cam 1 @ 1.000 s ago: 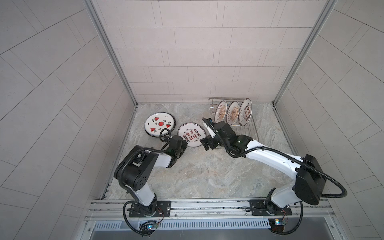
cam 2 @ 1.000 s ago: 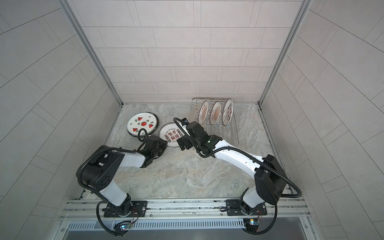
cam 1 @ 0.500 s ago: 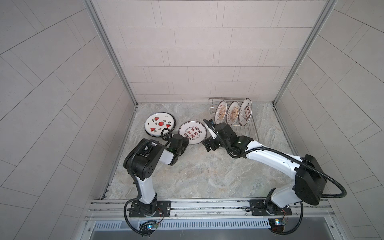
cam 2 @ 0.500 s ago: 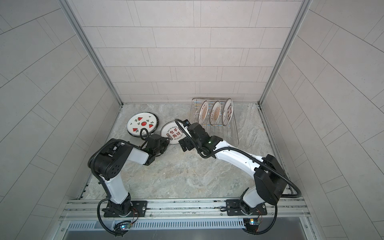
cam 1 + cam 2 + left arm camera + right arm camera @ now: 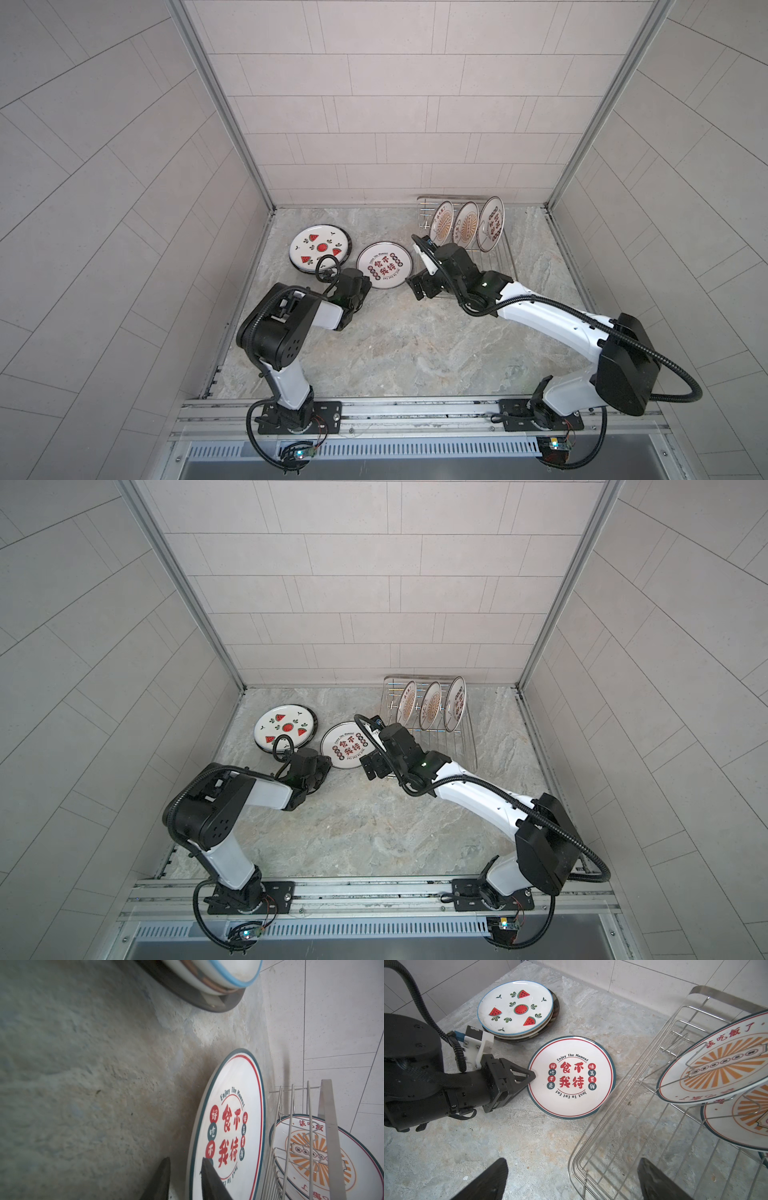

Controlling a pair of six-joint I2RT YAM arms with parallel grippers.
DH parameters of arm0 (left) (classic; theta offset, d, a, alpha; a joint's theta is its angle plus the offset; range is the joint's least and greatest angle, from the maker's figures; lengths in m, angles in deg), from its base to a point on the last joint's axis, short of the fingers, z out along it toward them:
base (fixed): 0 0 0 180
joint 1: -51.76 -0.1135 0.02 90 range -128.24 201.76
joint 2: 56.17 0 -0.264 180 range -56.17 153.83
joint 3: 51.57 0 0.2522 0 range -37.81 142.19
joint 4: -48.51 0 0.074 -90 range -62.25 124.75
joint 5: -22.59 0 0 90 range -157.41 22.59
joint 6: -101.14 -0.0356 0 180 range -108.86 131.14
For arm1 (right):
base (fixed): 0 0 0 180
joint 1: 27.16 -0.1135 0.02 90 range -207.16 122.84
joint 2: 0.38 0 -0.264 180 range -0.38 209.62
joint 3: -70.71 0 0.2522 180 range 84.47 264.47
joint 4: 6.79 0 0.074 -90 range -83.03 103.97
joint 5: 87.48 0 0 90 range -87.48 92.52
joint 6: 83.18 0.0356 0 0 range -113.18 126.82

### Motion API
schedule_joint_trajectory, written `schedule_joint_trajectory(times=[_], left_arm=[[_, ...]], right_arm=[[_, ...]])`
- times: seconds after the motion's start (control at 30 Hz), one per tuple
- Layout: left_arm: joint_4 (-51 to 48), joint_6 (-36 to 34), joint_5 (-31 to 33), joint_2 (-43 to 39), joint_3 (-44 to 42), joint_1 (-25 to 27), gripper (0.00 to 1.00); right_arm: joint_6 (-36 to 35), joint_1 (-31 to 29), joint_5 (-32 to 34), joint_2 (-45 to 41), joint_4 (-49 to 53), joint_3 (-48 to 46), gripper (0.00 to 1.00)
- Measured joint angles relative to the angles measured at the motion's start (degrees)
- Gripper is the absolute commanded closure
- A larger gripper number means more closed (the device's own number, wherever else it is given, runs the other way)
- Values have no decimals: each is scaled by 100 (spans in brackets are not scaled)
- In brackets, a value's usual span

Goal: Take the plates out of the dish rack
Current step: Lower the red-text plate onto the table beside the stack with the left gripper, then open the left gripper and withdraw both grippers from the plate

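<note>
In both top views the dish rack (image 5: 509,266) stands at the back right of the surface (image 5: 415,345). Upright in its tines are a sunburst plate (image 5: 442,222), a second sunburst plate (image 5: 467,222) and a red-lettered plate (image 5: 491,224). To the left, well apart from the rack, the watermelon plate (image 5: 319,248) tops a small stack. Between the stack and the rack the red-character plate (image 5: 384,264) lies flat on the surface. The left claw (image 5: 366,286) sits at that plate's near rim. The right claw (image 5: 417,286) hangs just beside the plate's other side, at the rack's front corner.

In the left wrist view the left claw (image 5: 185,1159) has its jaws a little apart. One finger lies over the edge of the red-character plate (image 5: 228,1126) and the other is off it, with bare surface showing in the gap, so nothing looks pinched. The rack's wires and a sunburst plate stand just behind.

In the right wrist view the right claw (image 5: 573,1160) is spread wide and empty, above the surface and the rack's corner. The watermelon plate (image 5: 515,1007) rests on other plates, with the dark-rimmed plate (image 5: 556,1008) at the bottom of the stack. The left claw's tips touch the rim of the flat red-character plate.

As I judge it, the task is roughly at its midpoint. The stack and the single flat plate are out of the rack, and three plates wait to be lifted out. The flat plate may yet belong on the stack.
</note>
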Motion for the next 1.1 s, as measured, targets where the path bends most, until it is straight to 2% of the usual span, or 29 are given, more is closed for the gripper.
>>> schedule_joint_trajectory(times=[0.13,0.33,0.53,0.83,0.87,1.1], left_arm=[[-33,-101,136,-98,-7,0,46],[-560,-291,498,-800,-225,0,35],[-890,-586,748,-1572,-444,0,17],[-1421,-1200,1038,-3018,-592,111,7],[-1414,-1379,1047,-3195,-612,166,0],[-1263,-3093,1165,-3786,-579,1296,0]], right_arm=[[0,2,39,-31,-7,-9,1],[103,72,107,-326,-83,-223,0],[380,284,433,-750,-308,-463,0],[804,1010,710,-1287,-356,-535,0],[831,1093,719,-1307,-352,-535,0],[994,1659,723,-1318,-201,-511,0]])
